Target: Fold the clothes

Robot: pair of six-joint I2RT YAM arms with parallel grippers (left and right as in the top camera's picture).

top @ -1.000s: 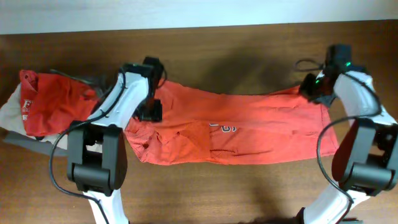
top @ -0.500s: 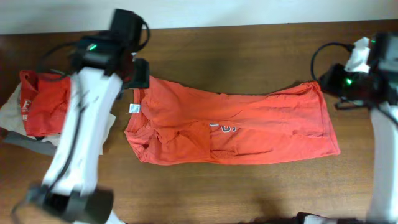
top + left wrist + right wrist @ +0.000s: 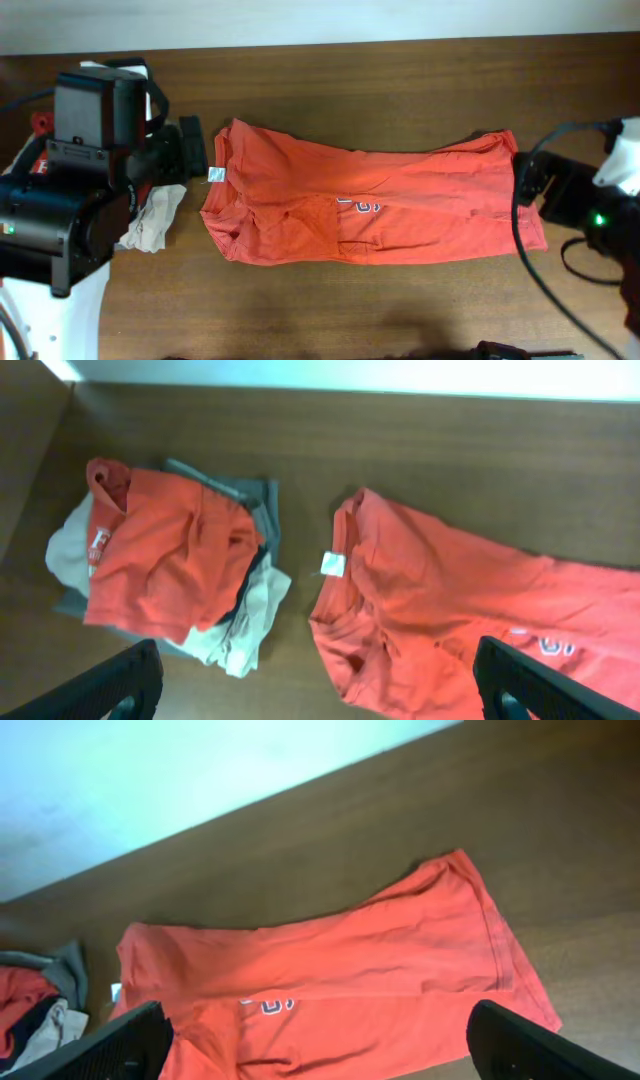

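Two grippers, and neither has anything in it. In my left wrist view the left gripper [image 3: 315, 650] shows only as two dark fingertips [image 3: 135, 680] at the bottom corners, spread far apart and cut off by the frame edge. The right gripper [image 3: 318, 1015] looks the same in its own view, jaws wide, hanging above the cloth.

The orange-red T-shirt [image 3: 400, 210] lies flat on the brown tabletop [image 3: 400, 80]. It is doubled into a long band running left to right between the arms, with the neck end and white tag [image 3: 215, 175] to the left. Its print is mostly folded under, and I see just a scrap of lettering [image 3: 365, 205] that I cannot read.

From overhead, the left arm [image 3: 70, 210] covers most of the pile of other clothes [image 3: 170, 560]. The right arm [image 3: 585, 200] hides part of the shirt's right edge.
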